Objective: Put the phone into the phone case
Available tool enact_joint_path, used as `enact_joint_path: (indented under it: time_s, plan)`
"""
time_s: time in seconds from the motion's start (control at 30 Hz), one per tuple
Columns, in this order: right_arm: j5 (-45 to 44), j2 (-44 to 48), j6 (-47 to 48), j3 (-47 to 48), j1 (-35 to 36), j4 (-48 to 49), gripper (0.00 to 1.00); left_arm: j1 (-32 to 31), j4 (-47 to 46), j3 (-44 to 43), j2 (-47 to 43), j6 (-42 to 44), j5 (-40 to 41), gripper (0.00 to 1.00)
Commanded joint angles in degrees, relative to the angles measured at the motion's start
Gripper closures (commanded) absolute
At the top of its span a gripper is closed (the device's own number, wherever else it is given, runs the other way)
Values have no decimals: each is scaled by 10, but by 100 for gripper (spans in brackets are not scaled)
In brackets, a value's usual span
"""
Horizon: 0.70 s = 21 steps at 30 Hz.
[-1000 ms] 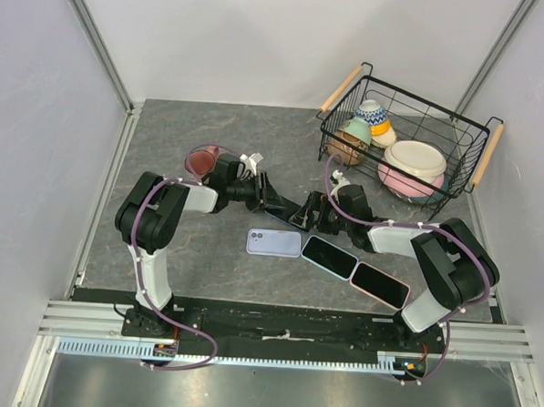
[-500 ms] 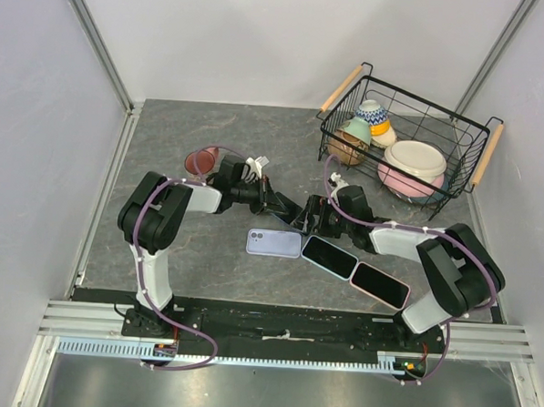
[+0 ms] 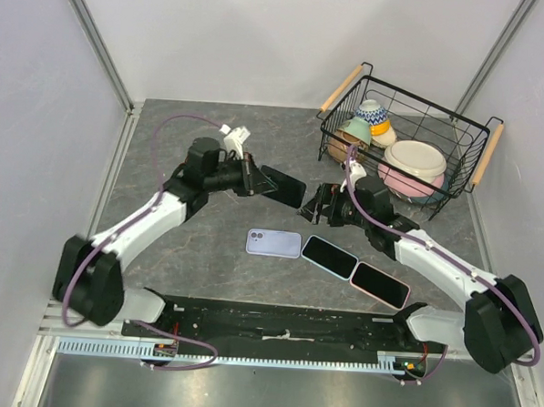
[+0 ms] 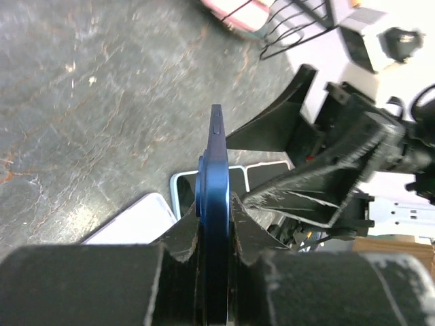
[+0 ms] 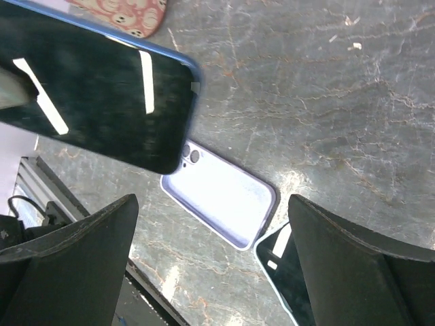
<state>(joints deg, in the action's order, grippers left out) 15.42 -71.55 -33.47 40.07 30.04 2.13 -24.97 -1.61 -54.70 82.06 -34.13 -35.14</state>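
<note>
The slim blue-edged phone [image 3: 284, 186], dark glass screen showing, is up off the table, pinched at one end by the left gripper [image 3: 252, 178]. In the left wrist view it shows edge-on, its blue rim upright between the two black fingers [image 4: 178, 239]. They are closed flat against its faces, with no gap that I can see. In the right wrist view the screen slants across the top left corner, well above the table top.

Below the held phone, towards the arms' bases, the pale lavender phone case [image 3: 274, 243] lies flat on the grey marbled table [image 3: 285, 136]. Its camera cut-out is at the left end, and nothing is touching it.

The right gripper [image 3: 319, 204] hangs just beside the phone's free end. Its jaws are spread as wide as they go and there is nothing between them. Its camera looks at a slant past both dark fingers onto the case.

Running off diagonally to the right of the case are two more handsets, screens up. The first is a black-screened phone with a pale rim [image 3: 330, 257], just beside the case. The second is a black-screened phone with a pink rim [image 3: 380, 285], next to the first.

At the far right corner stands a black wire basket with wooden handles [image 3: 342, 89], holding a stack of ceramic bowls [image 3: 413, 161].
</note>
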Motion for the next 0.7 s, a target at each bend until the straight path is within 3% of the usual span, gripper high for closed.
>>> enact_joint_path:
  time_s: [0.0, 0.1, 0.3, 0.43, 0.67]
  plan:
    - [39, 55, 22, 21, 0, -12, 2, -4, 13, 44, -129, 21, 35, 98]
    - [94, 90, 13, 18, 1, 9, 2, -3, 6, 87, -204, 6, 31, 98]
    - [206, 144, -44, -32, 0, 137, 2, -3, -78, 186, -343, -37, -5, 98]
    - [259, 149, -88, -68, 2, 234, 2, -3, -153, 242, -396, -71, -27, 98]
    - [296, 152, -127, -114, 2, 305, 6, -3, -246, 288, -442, -118, -42, 98]
